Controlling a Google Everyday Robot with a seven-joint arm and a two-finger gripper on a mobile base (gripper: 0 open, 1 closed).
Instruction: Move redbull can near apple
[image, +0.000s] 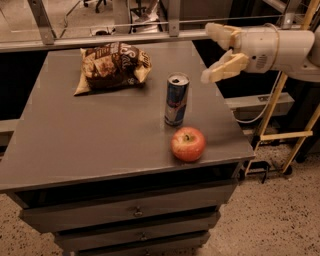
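Above the table's (100, 135) right edge, my gripper (209, 53) is hovering, fingers (223, 70) spread, empty; the can (176, 99) is standing just beside the apple (188, 144) near the front-right corner.

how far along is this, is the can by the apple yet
Done, it seems: the can stands upright on the table, close behind the apple. In hand: nothing; the claw is open and empty, up to the can's right, apart from it. Left: probably only pulling the arm away.
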